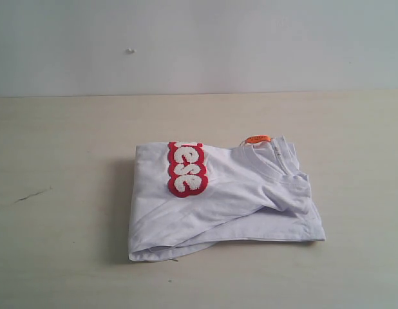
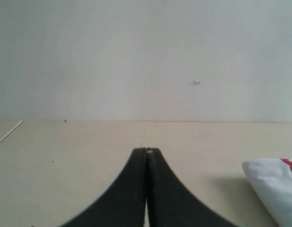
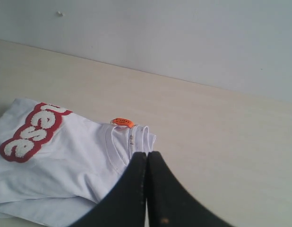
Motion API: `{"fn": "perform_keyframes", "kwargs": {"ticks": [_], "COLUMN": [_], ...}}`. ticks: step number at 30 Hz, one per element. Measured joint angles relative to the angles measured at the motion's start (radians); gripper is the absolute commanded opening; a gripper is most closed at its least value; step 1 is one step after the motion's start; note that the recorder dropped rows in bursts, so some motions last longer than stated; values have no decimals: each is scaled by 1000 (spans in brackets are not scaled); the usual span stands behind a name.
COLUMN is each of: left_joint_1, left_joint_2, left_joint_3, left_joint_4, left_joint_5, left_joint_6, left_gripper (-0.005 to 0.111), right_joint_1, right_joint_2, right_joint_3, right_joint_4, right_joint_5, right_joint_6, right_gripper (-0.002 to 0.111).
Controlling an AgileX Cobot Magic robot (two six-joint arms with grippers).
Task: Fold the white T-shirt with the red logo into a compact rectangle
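The white T-shirt [image 1: 218, 199] lies folded into a rough rectangle on the middle of the table. Part of the red logo [image 1: 186, 168] faces up near its back left, and the orange neck tag [image 1: 257, 139] shows at the ribbed collar, back right. Neither arm appears in the exterior view. My left gripper [image 2: 146, 150] is shut and empty above bare table, with a corner of the T-shirt [image 2: 273, 187] off to one side. My right gripper [image 3: 147, 153] is shut and empty, its tips in front of the collar by the orange tag [image 3: 123, 122]; the logo [image 3: 32, 132] is also visible there.
The pale wooden table [image 1: 70, 193] runs back to a plain light wall [image 1: 199, 45]. A thin dark scratch [image 1: 28, 196] marks the table at the left. A small speck [image 1: 130, 51] sits on the wall.
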Motion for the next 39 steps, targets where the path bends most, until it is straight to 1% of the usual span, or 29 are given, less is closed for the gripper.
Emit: {"fn": "perform_keyframes", "kwargs": {"ticks": [7, 18, 20, 22, 23, 25, 26, 28, 32, 36, 39], "left_joint_1": [0, 0, 0, 0, 0, 0, 0, 0, 0, 0, 0], "left_joint_2": [-64, -70, -78, -91, -98, -98, -100, -117, -132, -132, -132], "left_joint_3": [1, 2, 2, 2, 3, 3, 3, 3, 3, 3, 3], "left_joint_4": [0, -22, 18, 145, 247, 359, 385, 411, 420, 421, 428], "left_joint_5": [10, 10, 27, 60, 73, 86, 99, 134, 189, 273, 296], "left_joint_6": [-19, -75, -91, -185, -289, -406, -431, -451, -449, -445, -443], "left_gripper": [0, 0, 0, 0, 0, 0, 0, 0, 0, 0, 0], "right_joint_1": [0, 0, 0, 0, 0, 0, 0, 0, 0, 0, 0], "right_joint_2": [0, 0, 0, 0, 0, 0, 0, 0, 0, 0, 0], "right_joint_3": [0, 0, 0, 0, 0, 0, 0, 0, 0, 0, 0], "right_joint_4": [0, 0, 0, 0, 0, 0, 0, 0, 0, 0, 0], "right_joint_5": [0, 0, 0, 0, 0, 0, 0, 0, 0, 0, 0], "right_joint_6": [0, 0, 0, 0, 0, 0, 0, 0, 0, 0, 0], "right_gripper": [0, 0, 0, 0, 0, 0, 0, 0, 0, 0, 0]}}
